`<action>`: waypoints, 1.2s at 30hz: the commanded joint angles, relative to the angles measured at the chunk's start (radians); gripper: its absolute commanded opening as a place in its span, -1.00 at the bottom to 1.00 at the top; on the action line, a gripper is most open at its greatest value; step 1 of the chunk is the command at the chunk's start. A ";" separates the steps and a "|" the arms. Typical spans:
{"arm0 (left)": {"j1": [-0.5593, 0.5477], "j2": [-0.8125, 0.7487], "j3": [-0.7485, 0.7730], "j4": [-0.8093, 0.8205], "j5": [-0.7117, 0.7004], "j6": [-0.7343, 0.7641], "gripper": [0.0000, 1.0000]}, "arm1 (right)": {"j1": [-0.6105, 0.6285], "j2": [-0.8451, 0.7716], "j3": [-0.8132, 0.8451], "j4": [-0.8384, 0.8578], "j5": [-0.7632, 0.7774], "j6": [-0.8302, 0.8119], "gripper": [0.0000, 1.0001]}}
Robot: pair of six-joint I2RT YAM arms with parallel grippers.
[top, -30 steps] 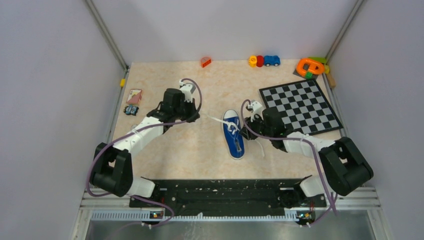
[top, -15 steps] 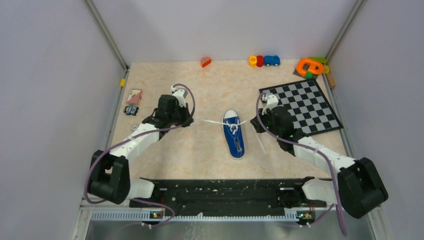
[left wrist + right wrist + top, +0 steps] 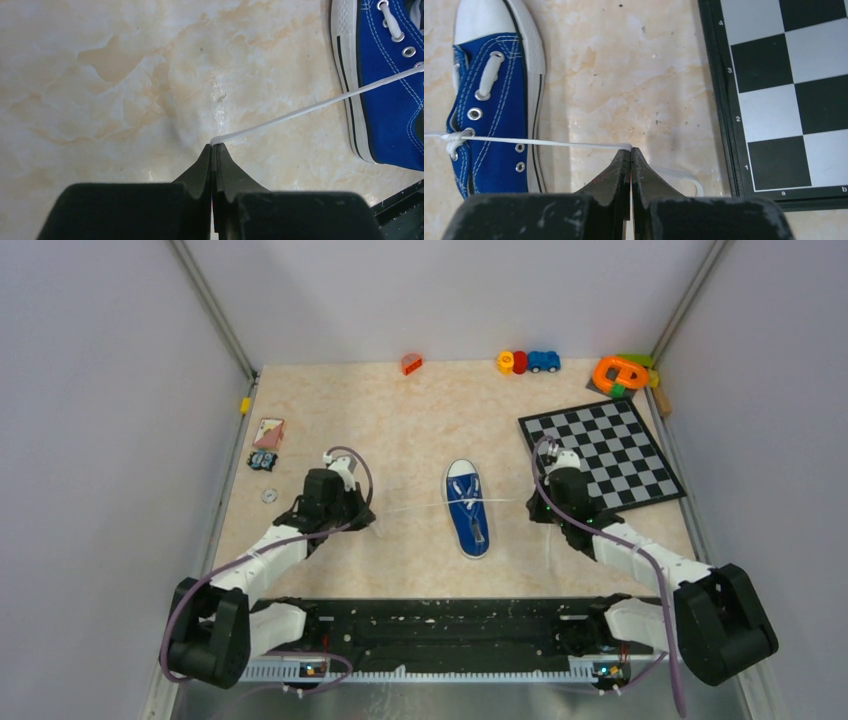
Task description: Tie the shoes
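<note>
On the bench (image 3: 400,430), from the left: the left pincer (image 3: 212,149) is clenched on one lace (image 3: 310,107) end, the shoe (image 3: 468,508) lies mid-bench with its toe away from the arms, and the right pincer (image 3: 630,152) is clenched on the other end, strands taut across a knot (image 3: 453,137). Uneven pull could drag the light shoe sideways, or the thin lace could slip from the tips. This smooth marble-look surface likely gives little grip; plain grey walls (image 3: 120,440) enclose it, with a chessboard (image 3: 600,452) near the right pincer.

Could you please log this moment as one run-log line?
left gripper shut on left lace end | right gripper shut on right lace end | both taut from sneaker | knot cinched, no bow
</note>
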 commanded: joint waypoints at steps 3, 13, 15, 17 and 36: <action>0.005 -0.033 -0.054 0.063 0.029 -0.058 -1.00 | -0.012 0.005 0.010 -0.033 0.103 0.078 -1.00; -0.043 -0.035 0.000 0.000 -0.022 0.000 -1.00 | -0.012 0.015 0.029 0.030 -0.101 -0.023 -1.00; -0.097 -0.033 0.048 -0.041 -0.082 0.024 -0.70 | -0.012 -0.008 0.029 0.048 -0.157 -0.028 -0.85; -0.185 -0.029 0.110 -0.073 -0.200 0.053 -0.37 | -0.012 -0.028 0.034 0.049 -0.174 -0.038 -0.50; -0.304 0.302 0.392 -0.085 0.068 0.601 0.39 | -0.011 -0.151 0.105 -0.060 -0.241 -0.116 -0.11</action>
